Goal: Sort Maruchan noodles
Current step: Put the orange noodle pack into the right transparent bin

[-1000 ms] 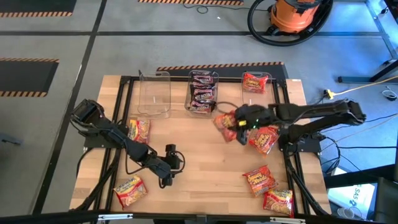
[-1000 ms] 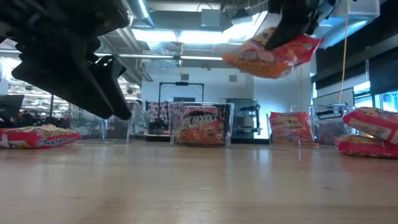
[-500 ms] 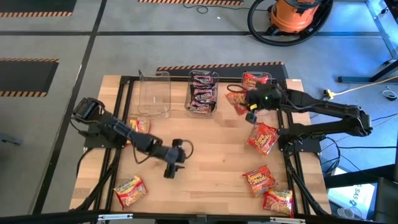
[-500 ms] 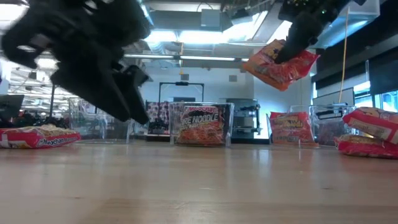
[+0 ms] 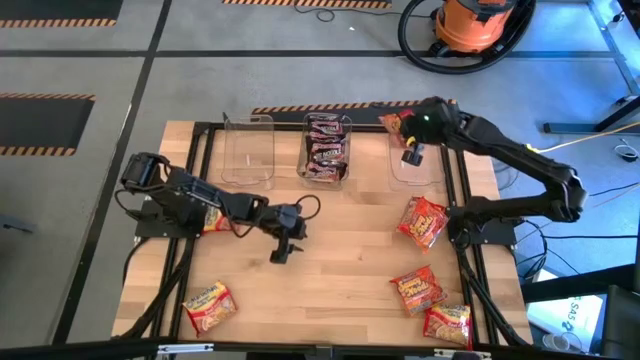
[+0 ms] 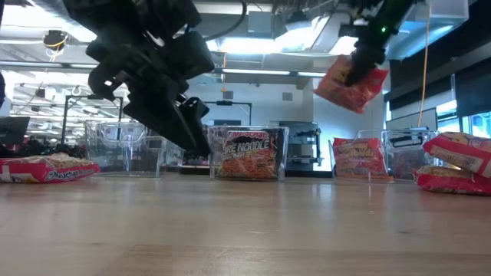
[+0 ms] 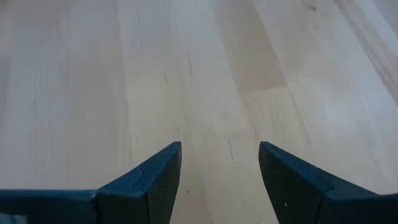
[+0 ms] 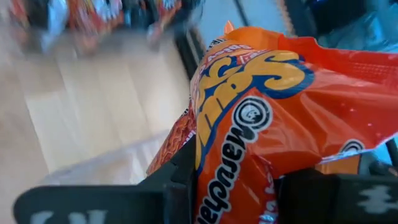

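Maruchan noodles, small flat plastic ramen packets, lie in several places; I go from nine o'clock to three o'clock across the pale wooden table (image 5: pixel 330 250). One red-orange and yellow packet near the front-left corner (image 5: pixel 207 305) lies at about seven o'clock, its long axis slanted toward one o'clock; a second one (image 5: pixel 213 219) is partly hidden under the left arm at nine o'clock. The left gripper (image 5: pixel 282 246) hangs low over the bare centre of the table; its fingers (image 7: pixel 152 177) stand wide apart with nothing between them. At twelve o'clock stand three clear plastic tubs: the left tub (image 5: pixel 248 150) shows nothing in it, the middle tub (image 5: pixel 327 148) holds dark brown-black packets on edge, the right tub (image 5: pixel 415 160) stands at one o'clock. The right gripper (image 5: pixel 412 148) is above this right tub and clamps a bright orange-red packet (image 8: pixel 267 134) tightly; in the low view this packet (image 6: pixel 351 83) hangs tilted, its long axis slanted and its lower corner pointing down toward the tub. Three more red-orange packets (image 5: pixel 424 220) lie between three and five o'clock.

I judge the step in hand is the drop into the right tub; to do it well the gripper should centre over the opening, turn the long axis along the tub, lower until the bottom edge is inside the walls; only then release.
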`<act>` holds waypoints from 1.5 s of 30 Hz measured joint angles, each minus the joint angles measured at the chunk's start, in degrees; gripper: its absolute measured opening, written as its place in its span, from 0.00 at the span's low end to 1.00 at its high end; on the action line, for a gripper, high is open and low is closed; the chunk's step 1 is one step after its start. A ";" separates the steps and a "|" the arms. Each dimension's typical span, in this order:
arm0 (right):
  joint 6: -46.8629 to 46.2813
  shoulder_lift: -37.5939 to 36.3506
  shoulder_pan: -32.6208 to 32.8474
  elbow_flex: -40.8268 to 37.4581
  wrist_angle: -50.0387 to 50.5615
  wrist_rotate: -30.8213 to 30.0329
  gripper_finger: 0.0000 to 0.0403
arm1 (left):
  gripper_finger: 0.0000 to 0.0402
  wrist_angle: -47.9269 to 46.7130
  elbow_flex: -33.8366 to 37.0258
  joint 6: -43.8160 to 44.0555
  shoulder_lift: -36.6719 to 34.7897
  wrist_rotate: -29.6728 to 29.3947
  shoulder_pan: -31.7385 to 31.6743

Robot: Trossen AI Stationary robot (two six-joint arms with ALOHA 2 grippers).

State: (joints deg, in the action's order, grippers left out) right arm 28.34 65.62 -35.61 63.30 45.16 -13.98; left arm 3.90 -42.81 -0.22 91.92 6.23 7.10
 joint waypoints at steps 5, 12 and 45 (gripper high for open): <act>5.58 4.85 -4.32 -0.83 5.98 -0.05 0.22 | 0.52 0.00 0.00 -1.06 0.00 0.47 0.44; 7.40 8.43 -8.21 -3.64 8.20 -0.52 0.22 | 0.52 0.00 0.00 -1.95 0.00 0.56 2.25; 21.58 21.09 -9.41 -13.12 -9.96 -5.06 0.22 | 0.52 2.60 -0.02 -1.91 0.00 0.53 2.31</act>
State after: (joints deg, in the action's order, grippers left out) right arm 49.92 86.71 -45.01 50.17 35.20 -19.04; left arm 6.50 -42.83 -2.13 91.92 6.75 9.41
